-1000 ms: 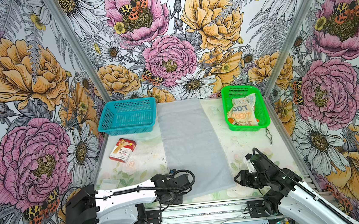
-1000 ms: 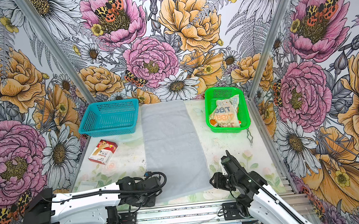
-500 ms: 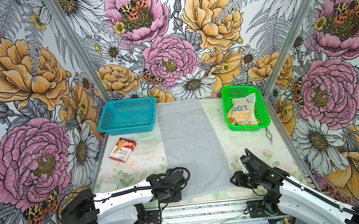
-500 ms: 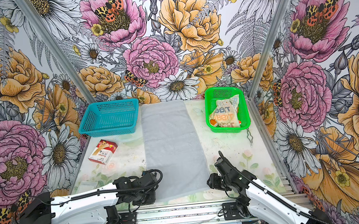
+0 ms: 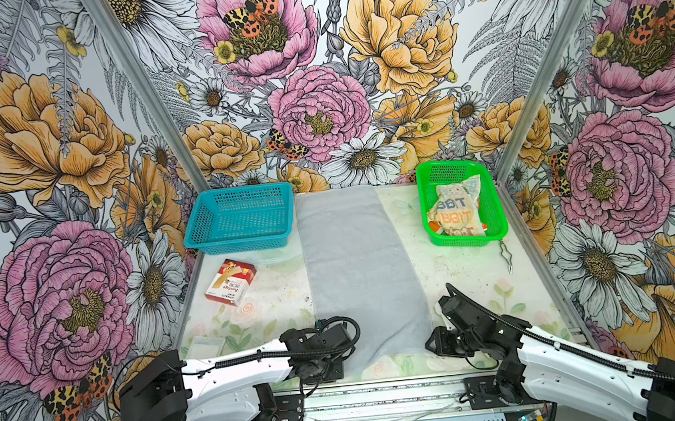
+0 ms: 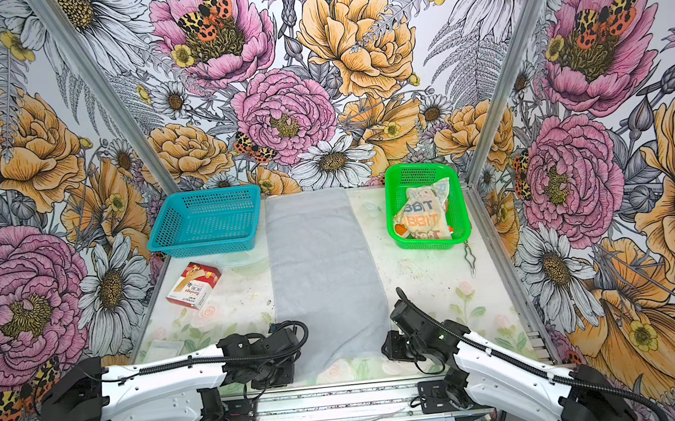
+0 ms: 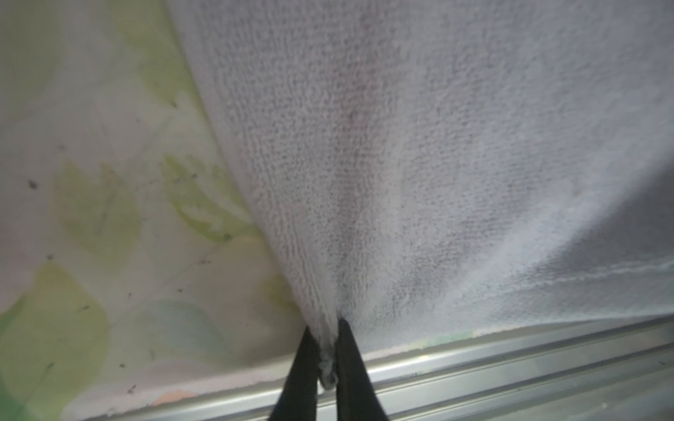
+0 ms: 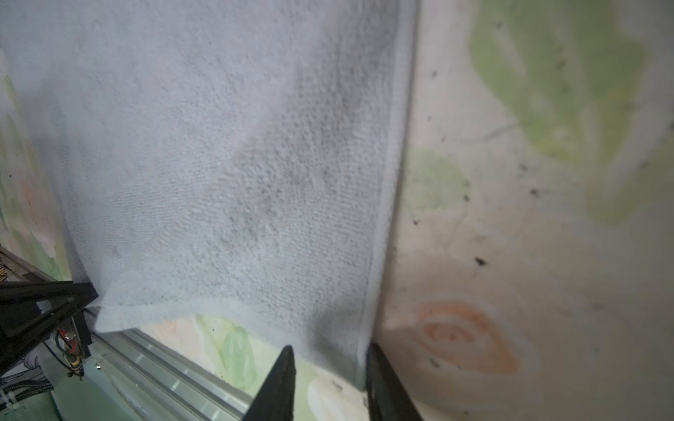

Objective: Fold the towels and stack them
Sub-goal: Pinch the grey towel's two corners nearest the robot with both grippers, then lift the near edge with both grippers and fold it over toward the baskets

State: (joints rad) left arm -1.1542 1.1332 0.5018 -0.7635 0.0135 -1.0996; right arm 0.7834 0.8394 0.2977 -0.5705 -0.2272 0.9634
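The light grey towel [image 5: 357,268] [image 6: 324,271] lies flat down the middle of the table in both top views. My left gripper [image 7: 325,325] is shut on its near left corner, and the cloth bunches between the black fingers. My right gripper [image 8: 330,346] is at the near right corner, its jaws apart with the towel's hemmed corner [image 8: 350,350] lying between them. In a top view the two grippers [image 5: 334,364] [image 5: 433,342] sit at the towel's near edge. The cream "RABBIT" towel [image 5: 456,209] [image 6: 426,214] lies crumpled in the green basket [image 5: 494,206], with an orange edge [image 6: 400,229] showing under it.
An empty teal basket [image 5: 240,220] stands at the back left. In front of it lie a red-and-white box [image 5: 231,281] and a flat white packet [image 5: 204,346]. A thin metal tool [image 5: 505,255] lies near the right wall. An aluminium rail [image 7: 510,357] runs along the table's near edge.
Both grippers have shifted to the grey towel's near corners. The left jaws have shut on the left corner and the right jaws have narrowed around the right one.
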